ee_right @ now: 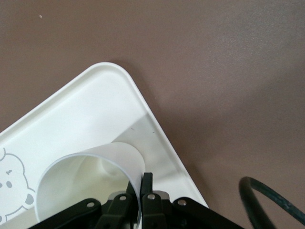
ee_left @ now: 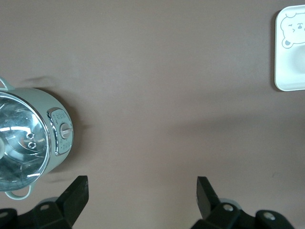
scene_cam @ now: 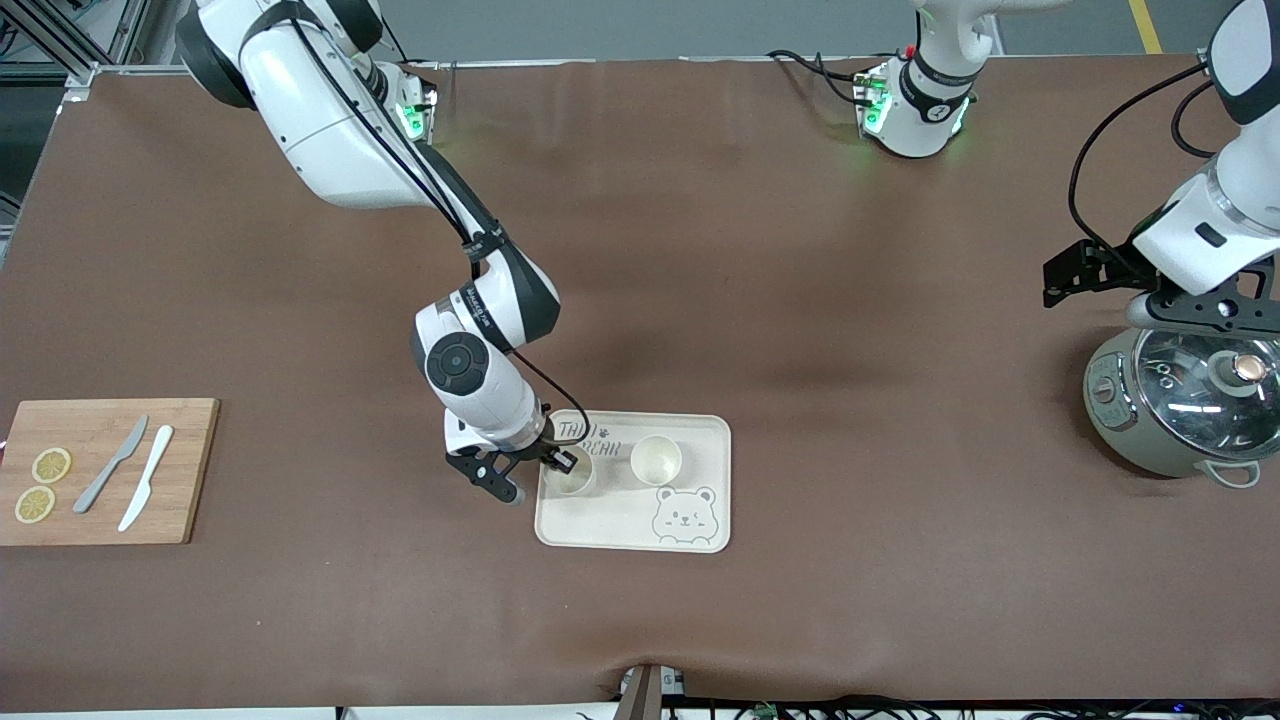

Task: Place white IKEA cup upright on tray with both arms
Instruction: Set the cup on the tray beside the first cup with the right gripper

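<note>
The cream tray (scene_cam: 620, 522) with its bear drawing lies near the table's middle. Two white cups sit mouth-up on it. My right gripper (scene_cam: 561, 462) is shut on the rim of the white cup (scene_cam: 572, 480) at the tray's end toward the right arm. In the right wrist view one finger is inside and one outside the cup (ee_right: 86, 167) wall, at the gripper (ee_right: 139, 183), over the tray (ee_right: 95, 105). I cannot tell if its base rests. The second cup (scene_cam: 656, 460) stands free beside it. My left gripper (ee_left: 143, 191) hangs open and empty over bare table.
A grey cooker pot (scene_cam: 1180, 400) with a glass lid stands at the left arm's end, also in the left wrist view (ee_left: 28, 138). A wooden cutting board (scene_cam: 100, 470) with two knives and lemon slices lies at the right arm's end.
</note>
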Tool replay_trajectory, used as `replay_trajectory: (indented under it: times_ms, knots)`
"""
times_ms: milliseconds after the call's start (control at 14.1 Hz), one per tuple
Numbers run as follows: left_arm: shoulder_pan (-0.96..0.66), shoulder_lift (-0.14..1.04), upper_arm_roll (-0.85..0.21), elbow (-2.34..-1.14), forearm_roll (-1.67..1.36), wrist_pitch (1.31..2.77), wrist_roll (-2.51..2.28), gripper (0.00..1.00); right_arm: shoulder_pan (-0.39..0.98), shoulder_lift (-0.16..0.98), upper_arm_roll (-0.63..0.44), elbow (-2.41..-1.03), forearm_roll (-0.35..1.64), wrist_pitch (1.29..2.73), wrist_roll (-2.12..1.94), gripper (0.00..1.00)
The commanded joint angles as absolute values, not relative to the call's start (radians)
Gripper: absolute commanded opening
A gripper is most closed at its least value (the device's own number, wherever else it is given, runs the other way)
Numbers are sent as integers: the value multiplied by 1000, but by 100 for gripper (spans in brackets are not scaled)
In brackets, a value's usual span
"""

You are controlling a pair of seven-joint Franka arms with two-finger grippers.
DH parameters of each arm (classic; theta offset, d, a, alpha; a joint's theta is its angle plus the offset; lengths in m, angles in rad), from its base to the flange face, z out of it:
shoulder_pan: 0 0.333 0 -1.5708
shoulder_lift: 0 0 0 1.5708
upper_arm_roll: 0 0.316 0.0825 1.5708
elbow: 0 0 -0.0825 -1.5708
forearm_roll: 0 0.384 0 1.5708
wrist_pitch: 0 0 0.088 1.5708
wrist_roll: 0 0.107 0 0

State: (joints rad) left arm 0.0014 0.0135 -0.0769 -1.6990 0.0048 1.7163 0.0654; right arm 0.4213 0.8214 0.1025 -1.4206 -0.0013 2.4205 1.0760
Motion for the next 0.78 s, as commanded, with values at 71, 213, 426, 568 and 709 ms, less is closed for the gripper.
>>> replay_trajectory:
  times_ms: [71,213,426,568,709]
  knots:
    - [8,-17,-84,-1732,-8,1735,55,100,431,842,92,-1391,-69,2421,1101,100]
    - [11,-15,-84,-1732,-6,1738,55,100,433,842,92,-1393,-86,2421,1117,100]
    - [15,-9,-84,-1729,-6,1743,55,100,433,841,94,-1391,-86,2419,1120,100]
    - [15,-9,-84,-1729,-6,1743,55,100,433,839,94,-1388,-84,2415,1118,100]
    - [15,-9,-84,-1729,-6,1743,55,100,433,830,95,-1385,-80,2405,1117,100]
